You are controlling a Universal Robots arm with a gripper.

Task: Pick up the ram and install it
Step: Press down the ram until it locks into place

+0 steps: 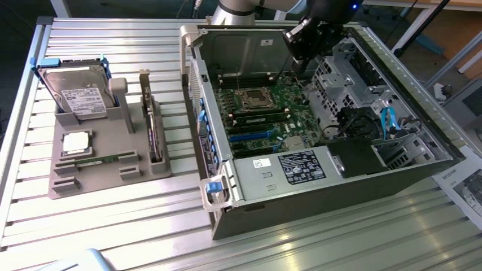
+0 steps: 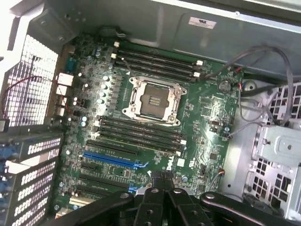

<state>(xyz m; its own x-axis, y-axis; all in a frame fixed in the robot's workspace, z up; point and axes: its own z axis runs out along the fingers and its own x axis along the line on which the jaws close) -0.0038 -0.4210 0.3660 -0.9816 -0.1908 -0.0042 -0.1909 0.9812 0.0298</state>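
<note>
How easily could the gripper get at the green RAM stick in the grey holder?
Probably yes, but not from here: the gripper hangs shut over the motherboard in the computer case, to the exterior view's right of the grey holder. The RAM stick lies uncovered there.

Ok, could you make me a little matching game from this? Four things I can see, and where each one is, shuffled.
Things:
1. hard drive
2. ram
3. processor socket
4. hand

Places:
A. above the inside of the open computer case
B. lying flat on the grey holder
C. on the green motherboard, between rows of memory slots
D. standing upright in the grey holder

Pairs: 1-D, 2-B, 3-C, 4-A
</note>
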